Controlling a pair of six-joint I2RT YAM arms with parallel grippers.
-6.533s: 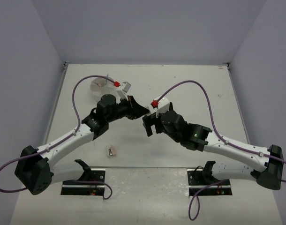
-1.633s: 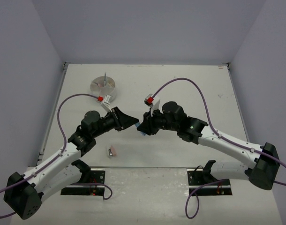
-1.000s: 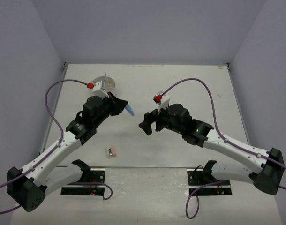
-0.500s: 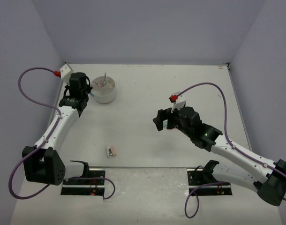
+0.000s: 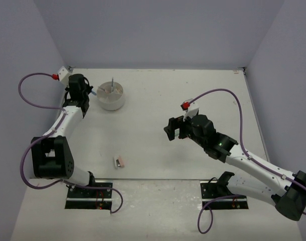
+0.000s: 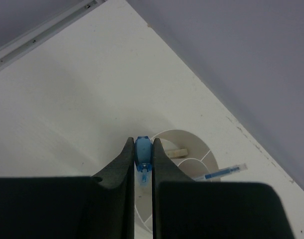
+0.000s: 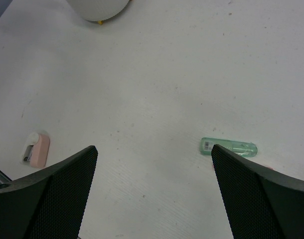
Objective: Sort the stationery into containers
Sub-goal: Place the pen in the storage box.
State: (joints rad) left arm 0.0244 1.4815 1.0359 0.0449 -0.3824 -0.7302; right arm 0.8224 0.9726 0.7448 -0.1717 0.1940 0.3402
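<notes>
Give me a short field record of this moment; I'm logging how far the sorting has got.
left gripper: shut on blue piece, next to the white dish
right gripper: open, empty, above the table
in dish: blue pen, tan eraser
loose on table: green piece, pink piece

White desk [image 5: 193,90] was seen, lightly scuffed and speckled. It was enclosed by plain lavender walls [image 5: 158,30] on the far, left and right sides. A pale rail [image 6: 42,32] was noted in the left wrist view, run along the desk edge at the wall foot.
</notes>
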